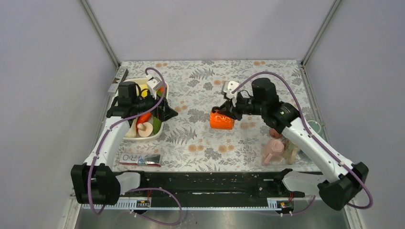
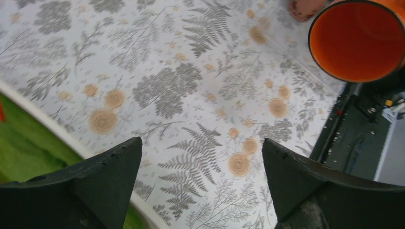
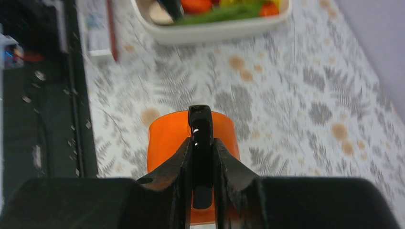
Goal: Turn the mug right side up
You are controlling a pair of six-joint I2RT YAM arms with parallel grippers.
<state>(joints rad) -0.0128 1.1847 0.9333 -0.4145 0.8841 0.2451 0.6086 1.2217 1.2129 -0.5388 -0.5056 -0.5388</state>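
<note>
At mid-frame the orange mug [image 1: 222,120] is on its side in the air above the floral worktop [image 1: 200,143], the right gripper [image 1: 228,110] clamped tight on its black handle [image 3: 200,125]. Left of it, the left gripper [image 2: 200,148] gapes wide, empty, beside a white bin [image 3: 215,32].

Fern-printed table [image 1: 200,143] with a white bin [image 1: 145,138], a flat packet [image 1: 140,159] and a pink mug [image 1: 273,149].
</note>
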